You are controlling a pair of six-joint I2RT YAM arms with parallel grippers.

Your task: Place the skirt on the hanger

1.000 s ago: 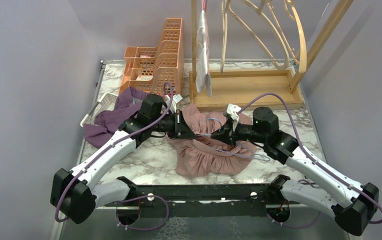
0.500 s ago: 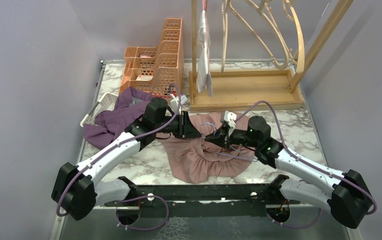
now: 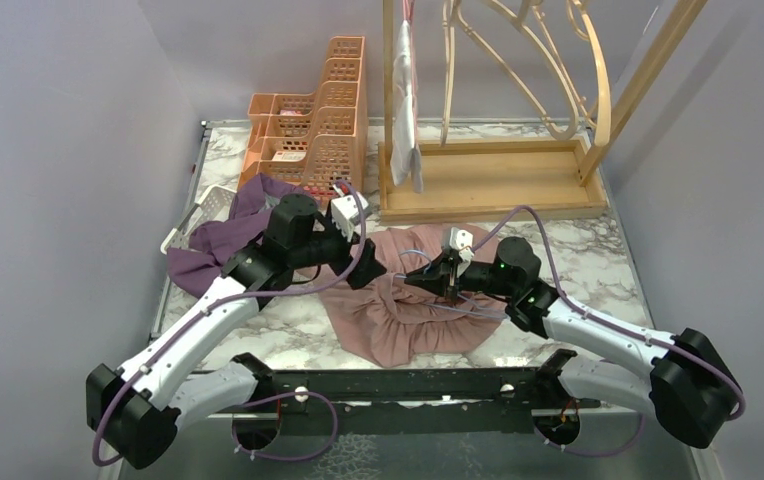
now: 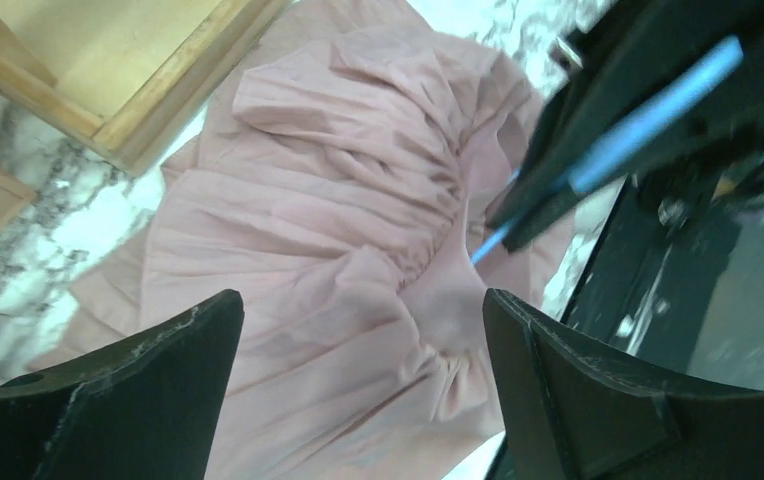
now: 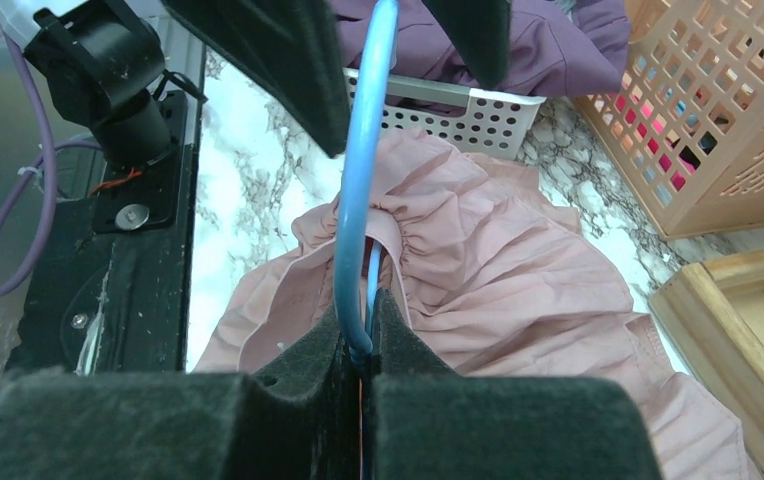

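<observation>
The pink skirt (image 3: 408, 315) lies crumpled on the marble table between the two arms; it fills the left wrist view (image 4: 328, 200). My right gripper (image 3: 418, 283) is shut on the thin blue wire hanger (image 5: 363, 170), whose loop runs into the skirt's gathered waistband (image 5: 408, 235). My left gripper (image 3: 366, 272) hovers just left of it, open wide, with only skirt fabric showing below and nothing held between the fingers (image 4: 128, 390). The left wrist view catches the hanger (image 4: 648, 110) clamped in the right fingers. How far the hanger reaches inside the skirt is hidden.
A purple garment (image 3: 223, 240) spills from a white basket (image 3: 198, 212) at the left. Orange baskets (image 3: 318, 130) stand at the back left. A wooden rack (image 3: 488, 175) with a hanging white cloth (image 3: 405, 100) stands behind the skirt. The black base rail (image 3: 398, 385) runs along the near edge.
My left gripper has opened, let go of the skirt and drawn back left. The right gripper has moved left with the hanger, and the skirt has settled flatter.
</observation>
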